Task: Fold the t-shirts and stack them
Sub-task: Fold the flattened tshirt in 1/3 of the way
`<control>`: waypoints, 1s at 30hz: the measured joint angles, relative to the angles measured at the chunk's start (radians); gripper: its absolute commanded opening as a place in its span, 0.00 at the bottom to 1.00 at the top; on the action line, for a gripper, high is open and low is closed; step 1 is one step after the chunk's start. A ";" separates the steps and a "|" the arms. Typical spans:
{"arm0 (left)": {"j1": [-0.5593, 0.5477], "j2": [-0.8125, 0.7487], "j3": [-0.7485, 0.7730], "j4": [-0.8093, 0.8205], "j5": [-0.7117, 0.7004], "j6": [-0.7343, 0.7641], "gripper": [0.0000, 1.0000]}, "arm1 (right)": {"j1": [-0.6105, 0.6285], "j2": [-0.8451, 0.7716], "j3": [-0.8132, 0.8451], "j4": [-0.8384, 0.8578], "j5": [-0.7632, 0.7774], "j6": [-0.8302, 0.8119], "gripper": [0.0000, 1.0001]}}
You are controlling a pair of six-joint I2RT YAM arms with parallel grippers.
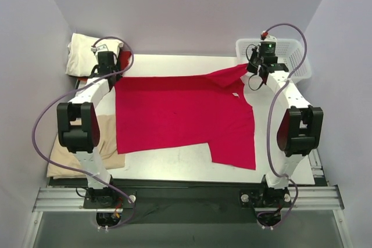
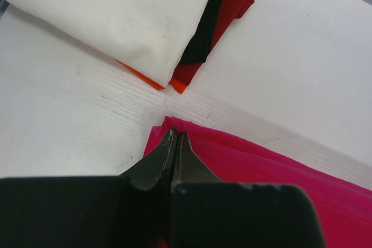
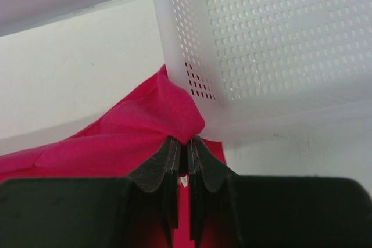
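A crimson-red t-shirt lies spread across the white table. My left gripper is shut on its far left corner, pinched between the black fingertips. My right gripper is shut on the shirt's far right corner, which bunches up against the basket. A folded cream-white shirt rests on an orange-red one at the far left. A tan-beige shirt lies at the near left, partly under the left arm.
A white plastic lattice basket stands at the far right corner, right behind my right gripper; its wall touches the red cloth. The cream-white stack sits just beyond my left gripper.
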 measured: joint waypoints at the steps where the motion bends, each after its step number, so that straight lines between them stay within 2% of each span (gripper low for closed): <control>1: 0.002 -0.008 -0.011 0.003 0.003 0.000 0.00 | -0.002 -0.014 -0.023 0.002 0.003 0.002 0.00; 12: 0.036 -0.107 -0.177 0.011 0.052 -0.003 0.00 | -0.032 -0.145 -0.261 0.013 0.016 0.047 0.00; 30: 0.040 -0.121 -0.317 0.013 0.121 -0.019 0.00 | -0.036 -0.212 -0.429 -0.011 0.029 0.092 0.00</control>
